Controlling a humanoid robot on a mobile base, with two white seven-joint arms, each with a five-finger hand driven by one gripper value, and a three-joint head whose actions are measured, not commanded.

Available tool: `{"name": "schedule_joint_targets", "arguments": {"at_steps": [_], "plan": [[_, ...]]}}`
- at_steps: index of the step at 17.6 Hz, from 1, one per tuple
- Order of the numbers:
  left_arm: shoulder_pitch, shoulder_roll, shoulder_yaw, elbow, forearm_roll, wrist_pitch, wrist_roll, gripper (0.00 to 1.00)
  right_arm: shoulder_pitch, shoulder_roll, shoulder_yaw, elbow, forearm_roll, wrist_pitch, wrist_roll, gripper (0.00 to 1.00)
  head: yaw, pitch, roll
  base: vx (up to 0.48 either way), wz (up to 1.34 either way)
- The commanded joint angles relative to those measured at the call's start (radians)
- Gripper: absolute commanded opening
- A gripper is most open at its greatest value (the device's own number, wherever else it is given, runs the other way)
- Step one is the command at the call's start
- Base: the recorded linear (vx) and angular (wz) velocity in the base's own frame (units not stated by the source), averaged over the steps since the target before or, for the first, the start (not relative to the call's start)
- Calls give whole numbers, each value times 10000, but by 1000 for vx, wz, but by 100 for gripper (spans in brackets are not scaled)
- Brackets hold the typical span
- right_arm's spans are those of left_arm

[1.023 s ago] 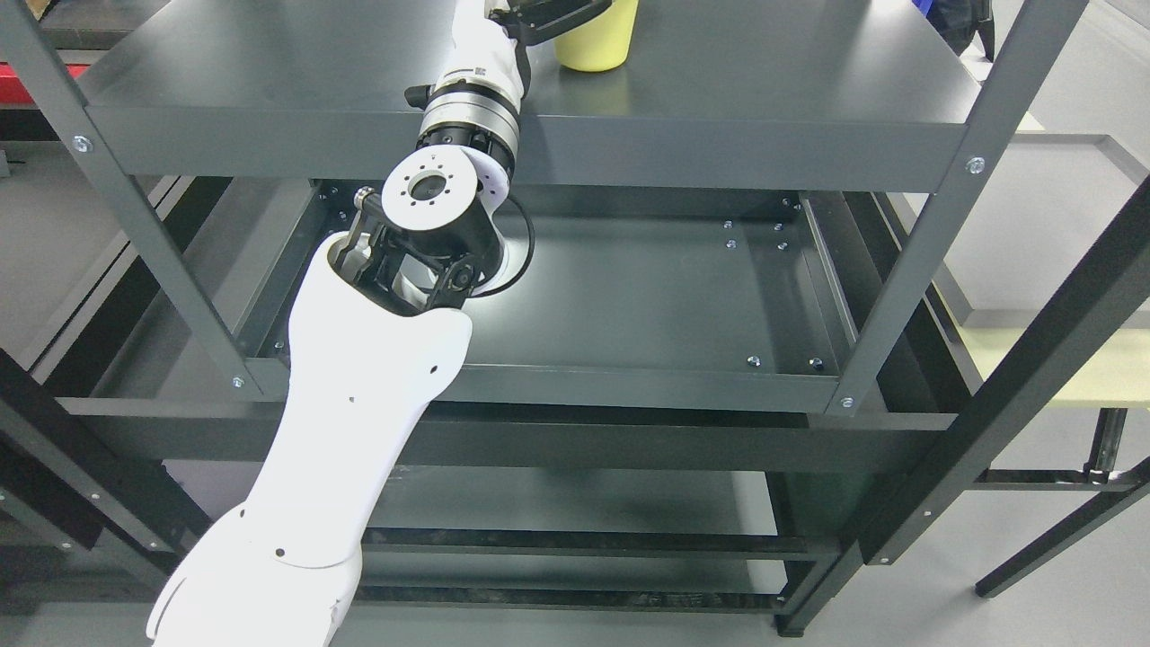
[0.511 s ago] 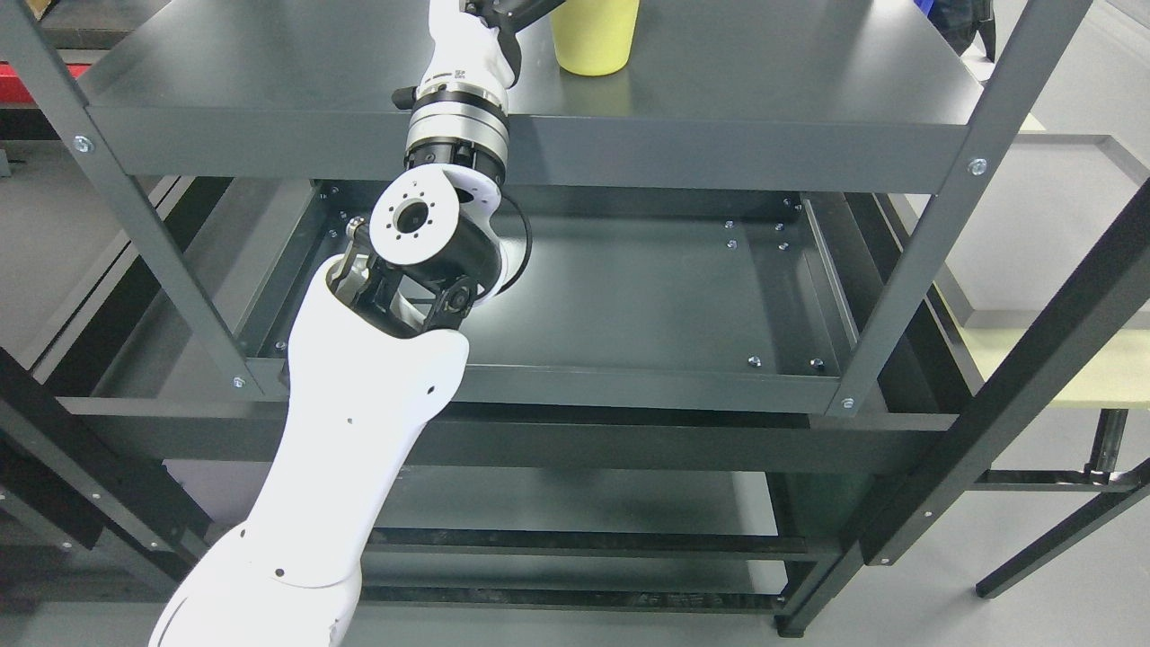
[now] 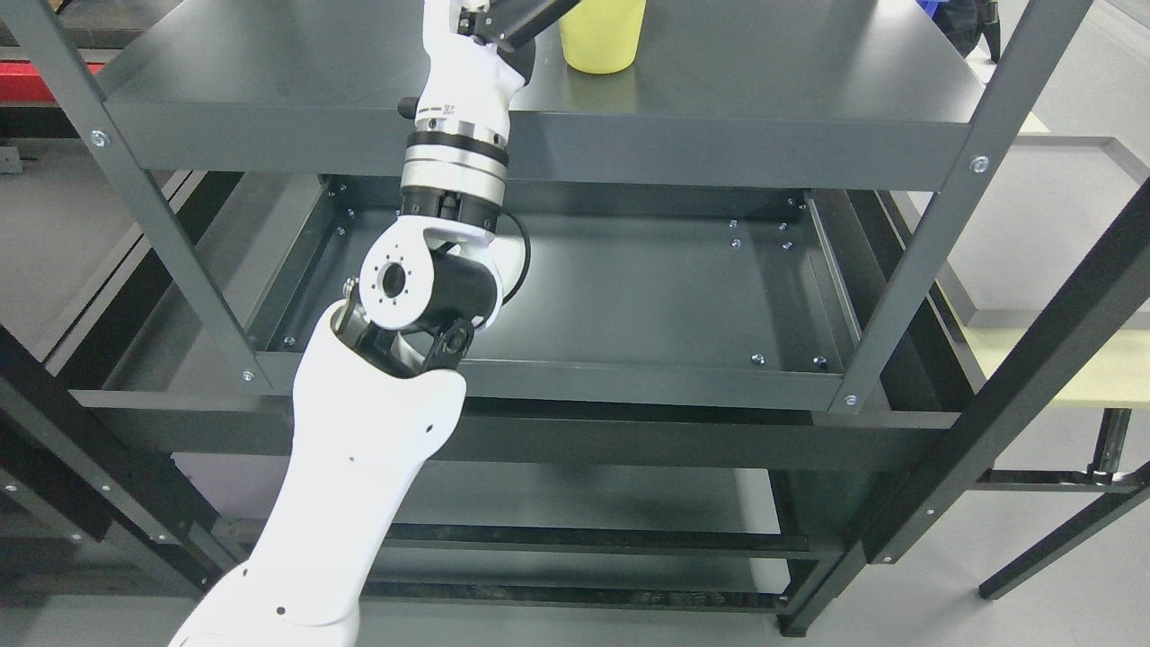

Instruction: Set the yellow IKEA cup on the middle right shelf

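Note:
The yellow cup [image 3: 600, 38] stands upright on the dark grey upper shelf [image 3: 773, 72], at the top edge of the head view; its rim is cut off by the frame. My left arm rises from the lower left, across the shelf's front lip. My left hand [image 3: 521, 16] is in the air above the shelf just left of the cup. Only the hand's black base shows; the remainder is out of frame, so contact with the cup cannot be judged. My right arm is out of view.
Below lies a recessed grey shelf [image 3: 647, 288] with raised side rails. Slanted metal posts [image 3: 984, 144] frame the rack on both sides. A pale table [image 3: 1060, 368] stands to the right, and more shelves lie lower down.
My left forearm has swung more upright and the elbow joint has dropped down and left. The hand stays by the cup. The whole picture shifted slightly, so the camera moved.

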Motion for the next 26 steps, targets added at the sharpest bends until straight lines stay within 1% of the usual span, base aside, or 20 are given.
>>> {"name": "schedule_joint_targets", "arguments": {"at_steps": [1, 3, 6, 8, 10, 11, 12, 13, 15, 16, 17, 18, 19, 21, 22, 24, 26], "plan": [[992, 175, 608, -113, -1148, -2234, -1381, 99, 138, -175, 169, 0, -245, 8, -7, 99, 0, 0, 0, -30, 45], [1374, 175, 733, -159, -1471, -3172, -1413, 99, 138, -175, 169, -15, -245, 8, -7, 99, 0, 0, 0, -28, 39], [2722, 175, 550, -190, -1702, -4431, -1565, 99, 138, -175, 169, 0, -245, 8, -7, 99, 0, 0, 0, -34, 25], [3642, 489, 183, -205, -1702, -5258, -2131, 99, 138, -175, 169, 0, -245, 8, -7, 99, 0, 0, 0, -52, 11], [4486, 1071, -658, -205, -1718, -6484, -3004, 99, 138, -175, 169, 0, -245, 8, -7, 99, 0, 0, 0, -80, 13], [4930, 1453, -1149, -205, -1718, -6613, -3266, 99, 138, -175, 169, 0, -245, 8, -7, 100, 0, 0, 0, -98, 35], [5314, 1639, -1351, -190, -1718, -6613, -3269, 99, 138, -175, 169, 0, -245, 8, -7, 99, 0, 0, 0, -98, 35], [5713, 1672, -1292, -160, -1718, -6613, -3269, 99, 138, -175, 169, 0, -245, 8, -7, 99, 0, 0, 0, -126, 97], [6634, 1413, -606, 206, -1718, -6613, -3253, 99, 138, -175, 169, 0, -245, 8, -7, 99, 0, 0, 0, -132, 103], [6941, 1032, -70, 649, -1748, -6613, -3253, 99, 138, -175, 169, 0, -245, 8, -7, 99, 0, 0, 0, -129, 64], [7157, 633, 619, 1064, -1824, -6083, -3269, 98, 138, -175, 169, 0, -245, 8, -7, 99, 0, 0, 0, -129, 64], [7341, 325, 1385, 1220, -1856, -5134, -3269, 98, 138, -175, 169, 0, -245, 8, -7, 99, 0, 0, 0, -129, 10], [7525, 175, 1894, 1236, -1856, -4168, -3269, 98, 138, -175, 169, 0, -245, 8, -7, 99, 0, 0, 0, -129, 10], [7878, 175, 2083, 1206, -1902, -2754, -3269, 98, 138, -175, 169, 0, -245, 8, -7, 99, 0, 0, 0, -108, -11], [8047, 175, 2098, 1175, -2054, -2383, -3269, 98, 138, -175, 169, 0, -245, 8, -7, 99, 0, 0, 0, -89, -55], [8324, 175, 2159, 1175, -2941, -1661, -3253, 99, 138, -175, 169, 0, -245, 8, -7, 99, 0, 0, 0, -77, -82], [8386, 175, 2434, 1145, -2960, -1246, -3253, 99, 138, -175, 169, 0, -245, 8, -7, 99, 0, 0, 0, -55, -131]]}}
